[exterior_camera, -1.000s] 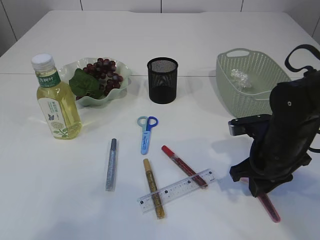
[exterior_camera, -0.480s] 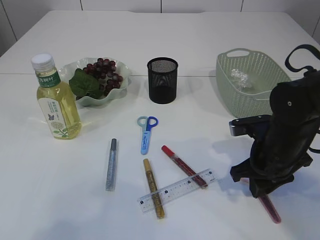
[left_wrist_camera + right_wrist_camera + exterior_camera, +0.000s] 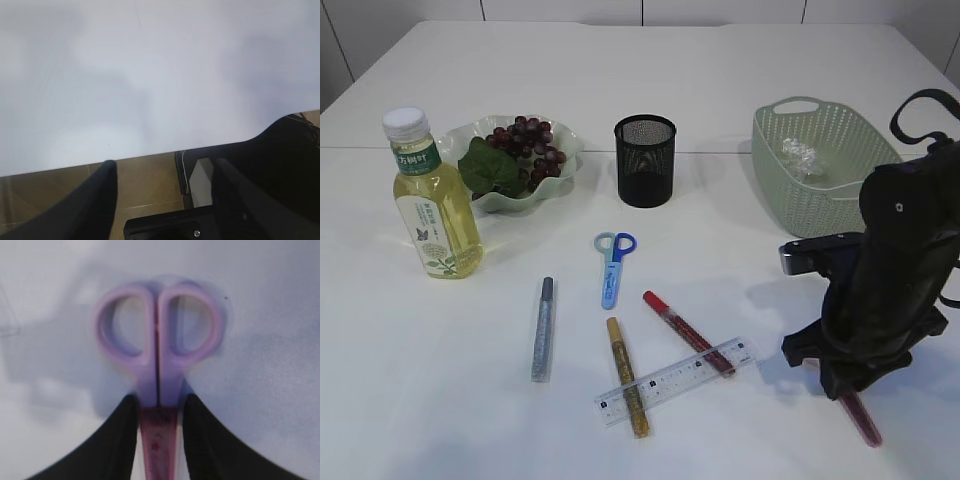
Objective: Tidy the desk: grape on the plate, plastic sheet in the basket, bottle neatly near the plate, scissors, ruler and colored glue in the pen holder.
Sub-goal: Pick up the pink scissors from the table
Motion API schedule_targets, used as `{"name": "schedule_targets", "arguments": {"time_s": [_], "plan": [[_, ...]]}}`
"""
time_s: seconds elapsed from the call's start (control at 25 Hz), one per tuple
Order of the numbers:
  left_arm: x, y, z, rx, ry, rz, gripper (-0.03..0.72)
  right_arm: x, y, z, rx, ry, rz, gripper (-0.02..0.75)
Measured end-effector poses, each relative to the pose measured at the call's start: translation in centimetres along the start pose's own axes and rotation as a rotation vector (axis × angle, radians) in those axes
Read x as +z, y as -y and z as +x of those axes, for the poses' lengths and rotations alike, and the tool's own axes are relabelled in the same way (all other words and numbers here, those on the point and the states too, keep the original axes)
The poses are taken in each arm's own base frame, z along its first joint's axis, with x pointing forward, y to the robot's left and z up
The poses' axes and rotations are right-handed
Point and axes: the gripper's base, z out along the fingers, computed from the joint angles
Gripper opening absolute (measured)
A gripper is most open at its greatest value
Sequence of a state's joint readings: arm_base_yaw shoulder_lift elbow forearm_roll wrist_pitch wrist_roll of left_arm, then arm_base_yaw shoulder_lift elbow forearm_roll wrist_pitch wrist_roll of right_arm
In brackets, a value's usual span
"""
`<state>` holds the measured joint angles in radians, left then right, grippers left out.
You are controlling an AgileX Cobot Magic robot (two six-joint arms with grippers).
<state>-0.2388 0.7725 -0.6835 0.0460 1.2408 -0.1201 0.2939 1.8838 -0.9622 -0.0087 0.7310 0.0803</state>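
Pink-handled scissors [image 3: 159,355] lie flat on the table at the right, their red sheath tip [image 3: 860,418] poking out under the right arm. My right gripper [image 3: 160,399] is open, one finger on each side of the scissors' neck, low over the table. Blue scissors [image 3: 613,265], a clear ruler [image 3: 672,380] and silver [image 3: 542,328], gold [image 3: 626,388] and red [image 3: 686,332] glue pens lie mid-table. The black mesh pen holder [image 3: 645,160] stands behind them. Grapes [image 3: 532,145] rest on the green plate [image 3: 525,198], with the bottle [image 3: 432,205] beside it. The plastic sheet [image 3: 800,155] lies in the basket [image 3: 820,195]. My left gripper [image 3: 164,162] is open and holds nothing.
The left wrist view shows the white table edge [image 3: 150,155] with brown floor and black gear beyond. The ruler lies across the gold and red glue pens. The basket stands just behind the right arm [image 3: 885,270].
The right arm has shifted very slightly right and down over the pink scissors. Nothing else has moved.
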Motion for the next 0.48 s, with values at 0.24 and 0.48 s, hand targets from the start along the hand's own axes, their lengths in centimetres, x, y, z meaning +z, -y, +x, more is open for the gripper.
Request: {"name": "schedule_targets", "arguments": {"time_s": [0.24,0.48], "plan": [[0.0,0.0,0.0,0.0,0.0,0.0,0.435,0.06,0.0,0.08,0.003,-0.011,0.0,0.273],[0.0,0.0,0.0,0.0,0.0,0.0,0.435,0.06,-0.05,0.08,0.008,-0.011,-0.005,0.272]]}}
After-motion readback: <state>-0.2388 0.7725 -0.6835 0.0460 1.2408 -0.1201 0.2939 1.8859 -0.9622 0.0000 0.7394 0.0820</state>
